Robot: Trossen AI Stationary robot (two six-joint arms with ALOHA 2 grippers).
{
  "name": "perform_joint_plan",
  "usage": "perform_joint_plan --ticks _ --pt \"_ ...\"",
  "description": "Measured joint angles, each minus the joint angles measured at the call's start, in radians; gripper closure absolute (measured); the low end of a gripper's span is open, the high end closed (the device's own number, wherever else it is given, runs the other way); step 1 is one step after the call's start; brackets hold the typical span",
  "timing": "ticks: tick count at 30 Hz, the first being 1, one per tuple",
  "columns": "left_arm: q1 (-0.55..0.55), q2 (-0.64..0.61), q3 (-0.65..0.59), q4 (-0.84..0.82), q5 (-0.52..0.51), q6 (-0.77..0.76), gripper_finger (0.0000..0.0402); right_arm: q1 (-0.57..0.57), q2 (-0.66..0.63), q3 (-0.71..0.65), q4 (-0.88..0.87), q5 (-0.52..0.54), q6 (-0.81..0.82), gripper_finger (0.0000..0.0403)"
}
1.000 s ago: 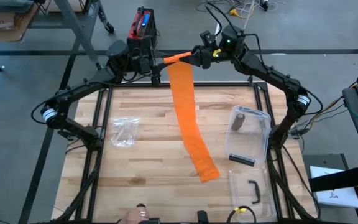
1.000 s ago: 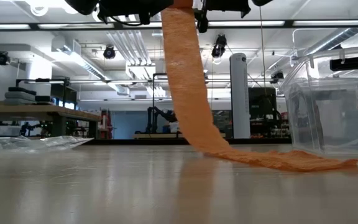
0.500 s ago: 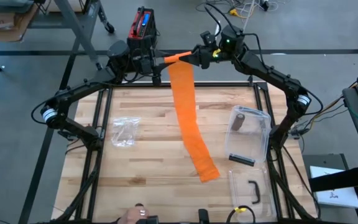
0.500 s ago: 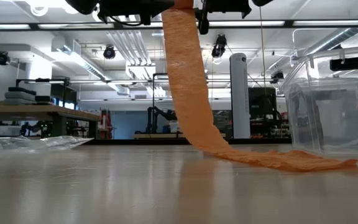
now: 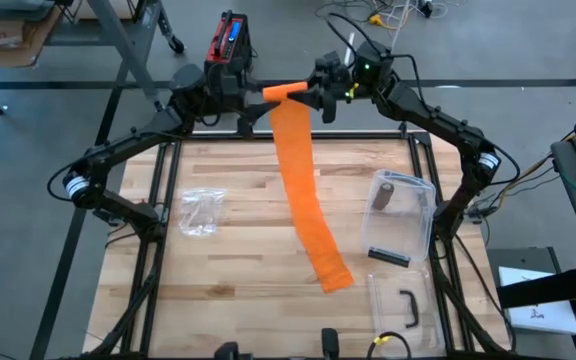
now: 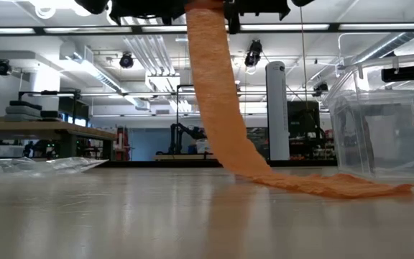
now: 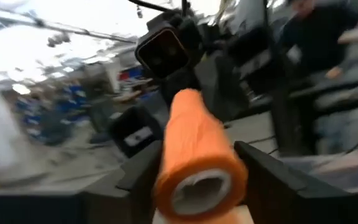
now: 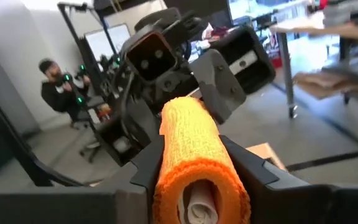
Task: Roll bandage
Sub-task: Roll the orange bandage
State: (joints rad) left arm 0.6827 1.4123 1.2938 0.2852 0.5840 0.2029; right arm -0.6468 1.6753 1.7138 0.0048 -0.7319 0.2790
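The orange bandage's rolled part (image 5: 286,92) is held level, high over the table's far edge, between my two grippers. Its loose strip (image 6: 214,93) hangs down from the roll, and the free end (image 5: 330,272) lies flat on the wooden table. My left gripper (image 5: 259,96) faces the roll's left end, its open fingers on either side of that end (image 7: 197,180). My right gripper (image 5: 314,92) is shut on the roll's right end (image 8: 197,180). Both grippers point level, toward each other. My left gripper's fingers (image 7: 272,177) flank the roll's left end; I cannot tell whether they touch it. My right gripper pinches the roll's right end (image 8: 166,168) between its two fingers (image 8: 253,171), coming level from the table's right, along the roll's axis. The roll is lifted clear and the strip hangs below it.
A clear plastic box (image 5: 400,215) with dark parts stands at the right, its lid (image 5: 398,305) with a black handle nearer. A clear plastic bag (image 5: 200,210) lies at the left. A person (image 8: 58,84) sits in the room beyond.
Both wrists have rolled about their own pointing lines while staying in place. The roll has stayed high over the far edge, and the strip's free end has kept its place on the table.
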Motion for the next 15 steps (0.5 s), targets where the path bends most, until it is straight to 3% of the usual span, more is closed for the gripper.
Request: perform_joint_plan --ticks 5,15 --pt "0.008 -0.002 0.0 0.013 0.012 -0.232 0.0178 0.0 0.0 0.0 0.0 0.006 -0.164 0.0283" --pt "0.01 -0.001 0.0 0.01 -0.003 -0.276 0.0176 0.002 0.0 0.0 0.0 0.007 -0.313 0.0288"
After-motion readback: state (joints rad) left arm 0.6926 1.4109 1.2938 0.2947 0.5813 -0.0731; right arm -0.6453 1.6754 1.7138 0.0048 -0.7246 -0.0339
